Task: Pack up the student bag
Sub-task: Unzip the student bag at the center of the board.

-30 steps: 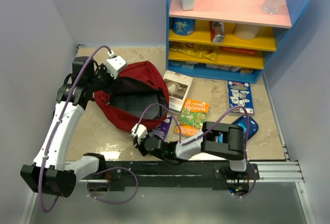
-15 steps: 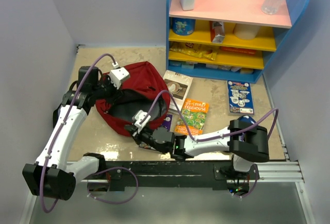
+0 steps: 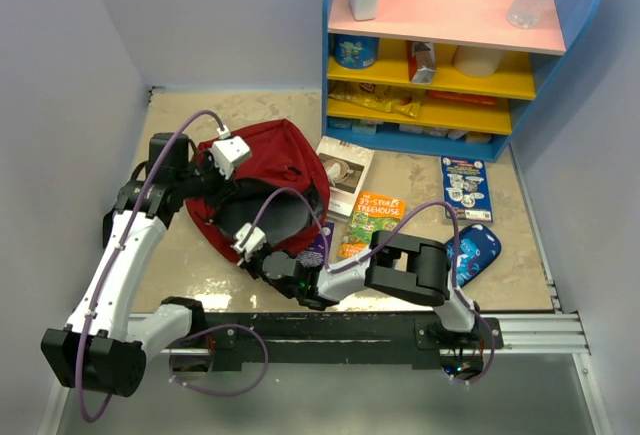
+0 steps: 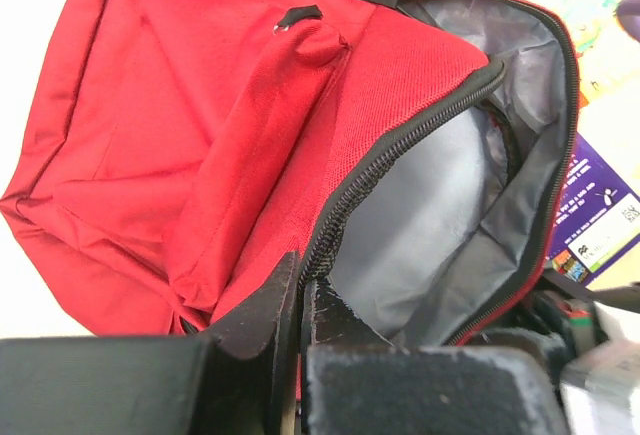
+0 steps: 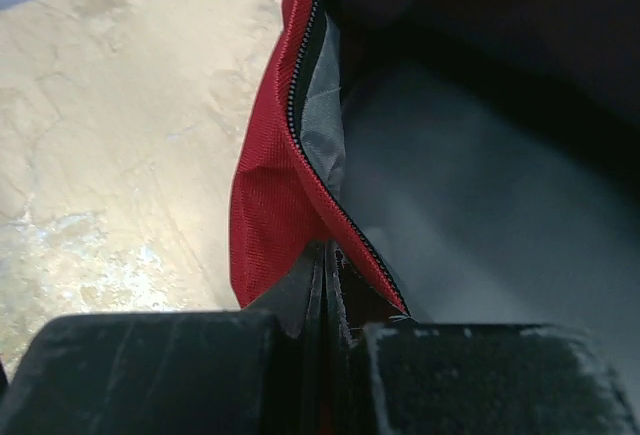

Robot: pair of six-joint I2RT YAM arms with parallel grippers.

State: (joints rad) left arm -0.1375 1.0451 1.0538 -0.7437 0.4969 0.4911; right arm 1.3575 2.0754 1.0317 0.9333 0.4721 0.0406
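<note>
Right wrist view, closest in, has the right end effector pressed together on the near lip of the student bag, pinching red fabric just beside the black zipper, with the bare bench off to one side and grey lining falling away into shadow beyond. From above, the bag lies left of centre on the bench with its mouth facing the arms. Further in, the left end effector is likewise closed on the opposite lip, nipping the zipper edge, and between the two grips the opening gapes wide enough to show the lining. I'd judge the step in hand to be spreading the mouth for loading; nothing I can see lies inside. A purple book sits touching the bag's right side, an orange Treehouse book just beyond it, and a blue pouch well apart to the right; the shelf unit stands at the back. With both grips taken up, the next move seemingly calls for the right one to let go and fetch the purple book while the left props the lip.
</note>
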